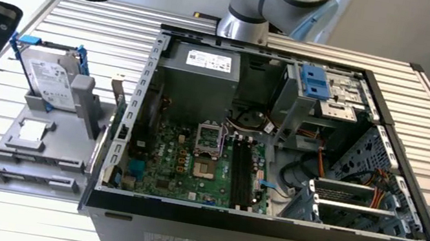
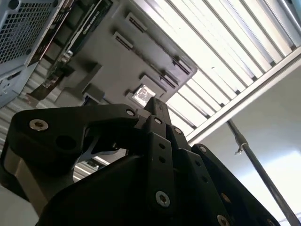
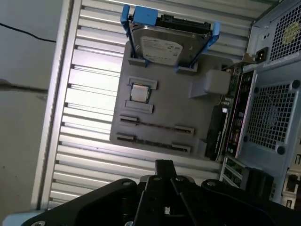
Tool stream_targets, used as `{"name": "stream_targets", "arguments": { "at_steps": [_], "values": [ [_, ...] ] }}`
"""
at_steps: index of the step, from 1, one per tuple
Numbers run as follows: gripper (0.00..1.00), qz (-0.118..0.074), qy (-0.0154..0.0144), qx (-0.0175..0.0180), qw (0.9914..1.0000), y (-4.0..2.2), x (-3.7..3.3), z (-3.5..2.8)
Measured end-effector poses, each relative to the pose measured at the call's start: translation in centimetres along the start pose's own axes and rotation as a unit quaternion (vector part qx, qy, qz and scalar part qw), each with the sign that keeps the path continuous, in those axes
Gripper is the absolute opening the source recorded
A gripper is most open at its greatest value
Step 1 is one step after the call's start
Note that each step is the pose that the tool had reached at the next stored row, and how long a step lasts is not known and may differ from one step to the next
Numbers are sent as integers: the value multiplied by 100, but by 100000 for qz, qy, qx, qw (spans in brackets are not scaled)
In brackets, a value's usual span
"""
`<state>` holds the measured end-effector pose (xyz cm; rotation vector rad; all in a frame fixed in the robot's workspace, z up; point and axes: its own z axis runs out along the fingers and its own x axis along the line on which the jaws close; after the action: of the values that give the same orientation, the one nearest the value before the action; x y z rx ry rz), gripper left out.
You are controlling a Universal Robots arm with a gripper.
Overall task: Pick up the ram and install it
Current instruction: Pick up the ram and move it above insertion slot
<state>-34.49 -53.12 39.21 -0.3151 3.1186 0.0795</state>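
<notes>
Spreading across the scene is a ribbed, silver slatted metal table [image 1: 67, 11], and a pale floor with a thin black cable is showing past its long straight edge in the first wrist view. A big black and grey open computer case [image 1: 265, 240] is lying on its side and taking up most of the table towards the exterior view's right. Its green board is facing up and its perforated rear wall is standing just beside the tray. The grey robot arm [image 1: 261, 4] is rising behind the case.

A flat, pale grey plastic holder tray [image 1: 53, 146] is sitting on the slats against the case, with bare slats running free around its other three sides. A silver, white-labelled hard drive in a blue-handled frame [image 3: 162, 42] is standing tilted at one end of the tray.

The black gripper [image 3: 164, 165] is hanging high over the tray's clip rows at the exterior view's left, well apart from the case. Its fingers are pressing together into one narrow tip and are pinching nothing.

The ram [image 3: 155, 125], a long, thin dark strip, is lying in a pair of end clips on the tray. It is between the chip and a second clip row nearer the gripper, and I cannot tell whether that row is holding another strip. A small square silver chip [image 3: 138, 92] is resting in its own pocket between the drive and the ram.
</notes>
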Motion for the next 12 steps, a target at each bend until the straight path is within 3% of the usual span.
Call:
{"name": "stream_targets", "arguments": {
  "at_steps": [3, 6, 9, 12],
  "values": [
    [0, -2778, 134, -33, 99961, 0, 0, 0],
    [0, -5501, 271, -63, 99848, 0, 0, 0],
    [0, -8157, 406, -92, 99666, 0, 0, 0],
    [0, -10866, 539, -123, 99406, 0, 0, 0]
  ]
}}
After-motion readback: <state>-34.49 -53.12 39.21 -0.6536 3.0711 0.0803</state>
